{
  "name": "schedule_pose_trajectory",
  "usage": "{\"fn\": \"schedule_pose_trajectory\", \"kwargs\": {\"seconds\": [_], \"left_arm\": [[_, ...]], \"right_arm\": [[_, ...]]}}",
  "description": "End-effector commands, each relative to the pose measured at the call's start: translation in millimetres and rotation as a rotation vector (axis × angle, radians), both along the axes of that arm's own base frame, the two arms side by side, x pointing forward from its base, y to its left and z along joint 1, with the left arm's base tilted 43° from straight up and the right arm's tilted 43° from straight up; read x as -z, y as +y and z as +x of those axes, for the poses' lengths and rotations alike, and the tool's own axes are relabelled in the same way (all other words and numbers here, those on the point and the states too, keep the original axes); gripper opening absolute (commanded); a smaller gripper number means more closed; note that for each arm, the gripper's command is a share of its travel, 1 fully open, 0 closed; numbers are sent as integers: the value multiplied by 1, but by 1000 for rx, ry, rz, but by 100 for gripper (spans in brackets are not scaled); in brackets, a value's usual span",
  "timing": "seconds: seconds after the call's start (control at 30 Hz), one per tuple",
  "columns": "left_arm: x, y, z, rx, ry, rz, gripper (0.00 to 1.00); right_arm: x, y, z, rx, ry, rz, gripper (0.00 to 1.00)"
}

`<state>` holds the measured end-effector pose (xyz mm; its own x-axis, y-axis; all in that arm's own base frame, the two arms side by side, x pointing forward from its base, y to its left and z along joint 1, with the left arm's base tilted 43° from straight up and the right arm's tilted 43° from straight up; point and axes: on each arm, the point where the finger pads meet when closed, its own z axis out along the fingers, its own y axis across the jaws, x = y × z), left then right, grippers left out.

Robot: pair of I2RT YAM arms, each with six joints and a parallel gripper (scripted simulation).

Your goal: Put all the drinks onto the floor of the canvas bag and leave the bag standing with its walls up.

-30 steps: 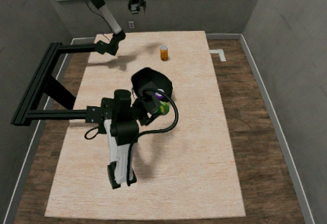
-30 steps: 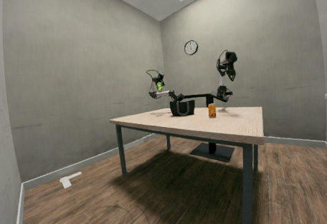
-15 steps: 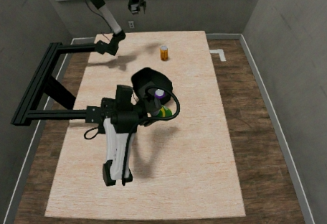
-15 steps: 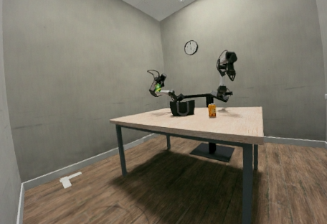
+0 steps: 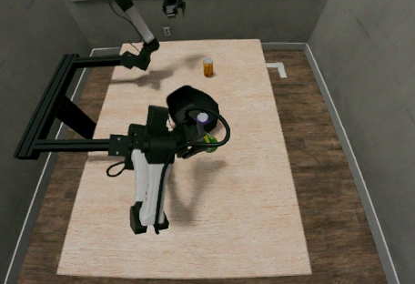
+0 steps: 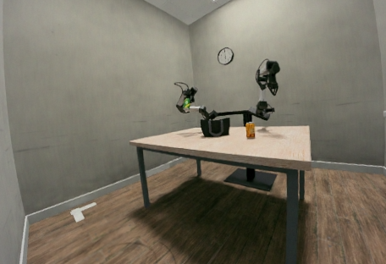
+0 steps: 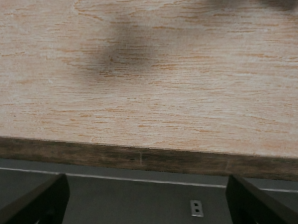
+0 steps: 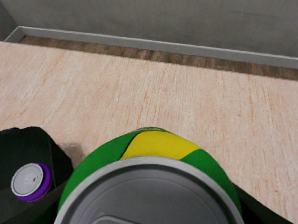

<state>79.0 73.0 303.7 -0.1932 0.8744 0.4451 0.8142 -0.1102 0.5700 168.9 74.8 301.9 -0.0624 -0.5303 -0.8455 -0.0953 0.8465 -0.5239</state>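
I pinch the green can in my right gripper, lifted above the table, probably so it can pass over the standing walls of the black bag. The bag stands open near the middle, with a purple can inside. My left gripper is spread and has nothing, beyond the short edge by the wall outlet. The orange can stands near that edge, below this gripper's height.

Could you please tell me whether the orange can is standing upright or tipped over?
Upright: the orange can stands on its base, silver lid on top.
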Motion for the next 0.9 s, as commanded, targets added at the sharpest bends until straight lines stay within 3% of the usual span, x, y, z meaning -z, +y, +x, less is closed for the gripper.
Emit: {"fn": "schedule_pose_trajectory", "kwargs": {"seconds": [0.0,0.03,0.07,0.1,0.13,0.17,0.23,0.27,0.3,0.33,0.37,0.4,0.43,0.47,0.5,0.53,0.57,0.6,0.63,0.67,0.7,0.73,0.8,0.83,0.87], "left_arm": [[-5,-3,-4,-3,-16,7,86],[-5,-3,-4,-3,-16,7,86],[-5,-3,-4,-3,-16,7,86],[-5,-3,-4,-3,-16,7,86],[-5,-3,-4,-3,-16,7,86],[-5,-3,-4,-3,-16,7,86],[-5,-3,-4,-3,-16,7,86],[-5,-3,-4,-3,-16,7,86],[-5,-3,-4,-3,-16,7,86],[-5,-3,-4,-3,-16,7,86],[-5,-3,-4,-3,-16,7,86],[-5,-3,-4,-3,-16,7,86],[-5,-3,-4,-3,-16,7,86],[-5,-3,-4,-3,-16,7,86],[-5,-3,-4,-3,-16,7,86],[-5,-3,-4,-3,-16,7,86],[-5,-3,-4,-3,-16,7,86],[-5,-3,-4,-3,-16,7,86],[-5,-3,-4,-3,-16,7,86],[-5,-3,-4,-3,-16,7,86],[-5,-3,-4,-3,-16,7,86],[-5,-3,-4,-3,-16,7,86],[-5,-3,-4,-3,-16,7,86],[-5,-3,-4,-3,-16,7,86],[-5,-3,-4,-3,-16,7,86]], "right_arm": [[-8,10,1,40,-10,172,70],[12,6,1,21,11,-93,70],[-4,13,1,45,-6,181,70],[20,8,2,31,43,-115,70],[2,16,2,57,7,181,70],[14,11,3,48,5,-34,70],[14,11,3,48,5,-34,70],[7,20,3,72,17,181,70],[32,12,3,63,83,-99,70],[12,23,3,87,37,188,70],[39,14,3,79,101,-107,70],[19,25,4,103,53,184,70],[45,17,4,95,118,-108,70],[26,28,5,120,68,182,70],[51,19,4,111,134,-107,70],[32,31,5,138,83,180,70],[55,21,5,129,148,-100,70],[39,34,6,157,98,178,70],[61,23,5,146,162,-105,70],[45,37,7,177,114,176,70],[61,27,6,160,174,-79,70],[46,36,7,163,123,46,70],[46,36,7,163,123,46,70],[64,27,6,172,185,-83,70],[59,40,8,221,156,169,70]]}}
